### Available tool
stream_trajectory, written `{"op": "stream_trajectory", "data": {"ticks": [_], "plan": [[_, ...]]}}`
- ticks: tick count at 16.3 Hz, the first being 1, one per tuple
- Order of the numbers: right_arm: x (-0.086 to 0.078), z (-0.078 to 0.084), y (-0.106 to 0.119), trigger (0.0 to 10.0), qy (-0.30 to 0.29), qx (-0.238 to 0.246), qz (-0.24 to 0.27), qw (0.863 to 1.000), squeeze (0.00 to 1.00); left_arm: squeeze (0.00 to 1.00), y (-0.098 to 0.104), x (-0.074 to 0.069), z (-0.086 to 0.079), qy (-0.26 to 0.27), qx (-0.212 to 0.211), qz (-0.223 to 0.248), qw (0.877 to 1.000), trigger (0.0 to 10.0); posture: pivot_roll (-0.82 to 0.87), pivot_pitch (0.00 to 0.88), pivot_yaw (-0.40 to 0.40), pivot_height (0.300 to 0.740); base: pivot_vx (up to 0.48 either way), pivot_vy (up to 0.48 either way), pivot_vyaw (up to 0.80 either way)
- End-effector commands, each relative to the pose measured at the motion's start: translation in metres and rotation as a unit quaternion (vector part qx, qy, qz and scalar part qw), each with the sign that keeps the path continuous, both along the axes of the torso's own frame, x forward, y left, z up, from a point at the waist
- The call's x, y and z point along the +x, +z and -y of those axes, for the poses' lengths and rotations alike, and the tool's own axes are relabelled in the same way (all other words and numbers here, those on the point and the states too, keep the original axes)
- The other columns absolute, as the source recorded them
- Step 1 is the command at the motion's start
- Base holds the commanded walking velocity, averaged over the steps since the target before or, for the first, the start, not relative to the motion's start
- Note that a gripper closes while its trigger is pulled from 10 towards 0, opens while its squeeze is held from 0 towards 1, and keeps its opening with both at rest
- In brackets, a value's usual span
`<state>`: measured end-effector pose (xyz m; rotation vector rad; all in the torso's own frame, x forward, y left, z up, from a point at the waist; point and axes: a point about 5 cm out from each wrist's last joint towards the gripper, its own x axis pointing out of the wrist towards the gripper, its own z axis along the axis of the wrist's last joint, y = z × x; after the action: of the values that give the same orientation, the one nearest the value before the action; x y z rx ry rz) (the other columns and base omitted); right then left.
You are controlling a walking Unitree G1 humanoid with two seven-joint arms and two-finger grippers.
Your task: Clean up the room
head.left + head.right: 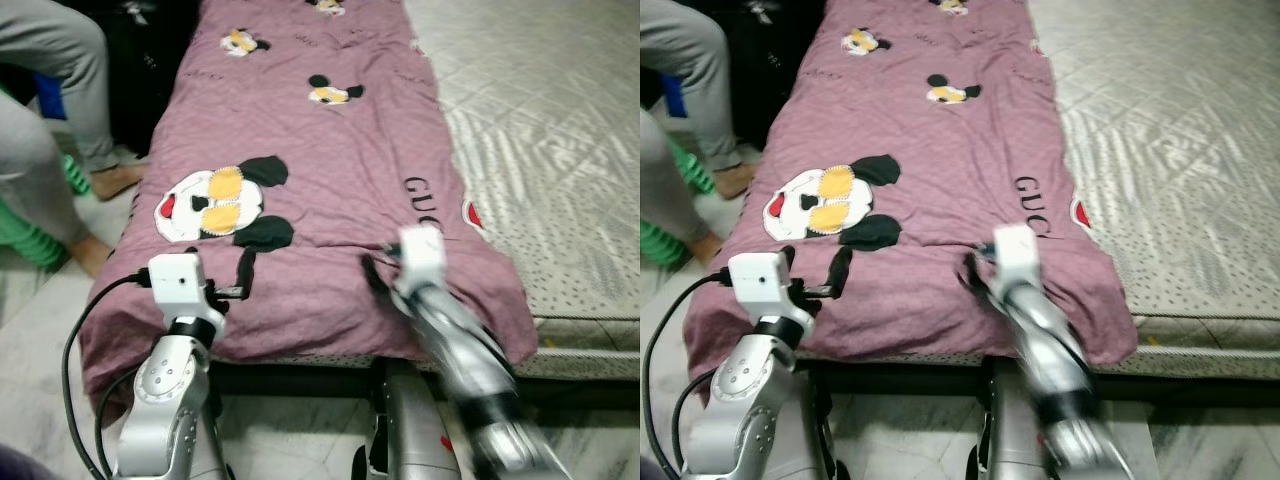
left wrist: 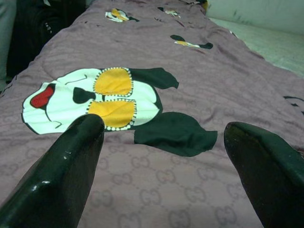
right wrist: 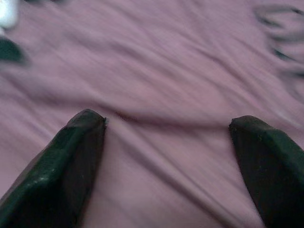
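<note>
A mauve blanket (image 1: 330, 160) printed with cartoon mouse heads lies spread along the left half of a mattress (image 1: 540, 120). Its front edge hangs over the mattress's near end. My left gripper (image 2: 164, 121) hovers low over the blanket's front left part, just before the large white and yellow mouse print (image 1: 212, 203). Its fingers (image 2: 71, 161) stand wide apart with nothing between them. My right gripper (image 3: 168, 118) is over a creased patch near the blanket's front middle (image 1: 378, 268), open and holding nothing. The right arm is blurred.
A person in grey trousers (image 1: 55, 90) sits at the left, bare feet (image 1: 115, 180) on the tiled floor beside the bed. Something green (image 1: 30, 240) lies by the feet. A black cable (image 1: 80, 340) loops from my left wrist. The mattress's right half is bare quilted fabric.
</note>
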<state>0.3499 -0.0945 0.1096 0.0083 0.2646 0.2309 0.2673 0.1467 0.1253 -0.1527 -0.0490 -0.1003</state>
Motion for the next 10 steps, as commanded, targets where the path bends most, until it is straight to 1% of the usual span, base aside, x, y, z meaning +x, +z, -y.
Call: {"op": "stream_trajectory", "data": {"ticks": [1, 2, 3, 4, 5, 6, 7, 8, 10], "plan": [[0.001, -0.013, -0.006, 10.0, -0.003, 0.017, -0.021, 1.0, 0.95, 0.0, 0.002, -0.002, 0.002, -0.001, 0.002, 0.001, 1.0, 10.0, 0.06, 0.161, -0.035, 0.501, 0.0, 0.0, 0.0], [0.004, -0.03, -0.01, 10.0, 0.002, 0.026, -0.043, 0.999, 0.95, 0.0, 0.003, -0.002, 0.003, -0.003, 0.001, 0.001, 1.0, 10.0, 0.07, 0.16, -0.037, 0.501, 0.0, 0.0, 0.0], [0.005, -0.029, -0.013, 10.0, -0.011, 0.016, -0.052, 0.998, 0.95, 0.0, 0.004, -0.003, 0.003, -0.003, 0.002, 0.002, 1.0, 10.0, 0.08, 0.161, -0.039, 0.501, 0.0, 0.0, 0.0], [0.007, -0.024, -0.016, 10.0, -0.03, 0.0, -0.057, 0.998, 0.95, 0.0, 0.004, -0.003, 0.002, 0.0, 0.003, 0.002, 1.0, 10.0, 0.08, 0.162, -0.042, 0.501, 0.0, 0.0, 0.0], [0.01, -0.01, -0.019, 10.0, -0.063, -0.018, -0.064, 0.996, 0.95, 0.0, 0.004, -0.004, -0.001, 0.004, 0.004, 0.001, 1.0, 10.0, 0.08, 0.163, -0.042, 0.501, 0.0, 0.0, 0.0], [0.012, 0.006, -0.022, 10.0, -0.1, -0.025, -0.069, 0.992, 0.95, 0.0, 0.003, -0.004, -0.003, 0.007, 0.005, -0.001, 1.0, 10.0, 0.08, 0.163, -0.042, 0.501, 0.0, 0.0, 0.0], [0.013, 0.041, -0.026, 10.0, -0.165, -0.047, -0.072, 0.983, 0.95, 0.0, 0.001, -0.005, -0.004, 0.008, 0.005, -0.003, 1.0, 10.0, 0.07, 0.164, -0.042, 0.501, 0.0, 0.0, 0.0], [0.011, 0.069, -0.028, 10.0, -0.21, -0.067, -0.07, 0.973, 0.95, 0.0, 0.0, -0.006, -0.002, 0.006, 0.004, -0.005, 1.0, 10.0, 0.06, 0.164, -0.042, 0.501, 0.0, 0.0, 0.0], [0.002, 0.11, -0.033, 10.0, -0.28, -0.082, -0.072, 0.954, 0.95, 0.0, 0.001, -0.005, 0.001, 0.002, 0.003, -0.006, 1.0, 10.0, 0.06, 0.162, -0.042, 0.501, 0.0, 0.0, 0.0]]}}
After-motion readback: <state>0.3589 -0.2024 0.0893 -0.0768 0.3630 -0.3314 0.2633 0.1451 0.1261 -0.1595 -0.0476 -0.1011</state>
